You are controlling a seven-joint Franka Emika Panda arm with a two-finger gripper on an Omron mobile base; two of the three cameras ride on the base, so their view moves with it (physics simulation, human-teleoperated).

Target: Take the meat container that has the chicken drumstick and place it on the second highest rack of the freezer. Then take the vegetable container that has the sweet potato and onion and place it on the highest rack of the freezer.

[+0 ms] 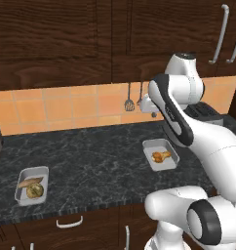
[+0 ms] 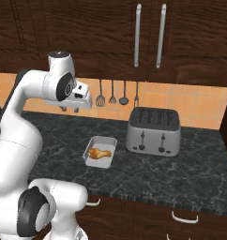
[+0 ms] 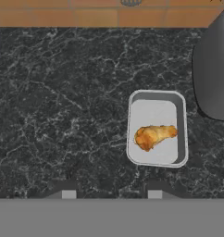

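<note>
While jaws hang apart above desk | drumstick tray below | toaster right view | veg tray left view

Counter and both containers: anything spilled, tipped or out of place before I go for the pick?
Nothing stands out. The meat container sits flat on the counter with the chicken drumstick inside; the vegetable container also sits level, contents inside. The gripper hangs above the counter, holding nothing.
</note>
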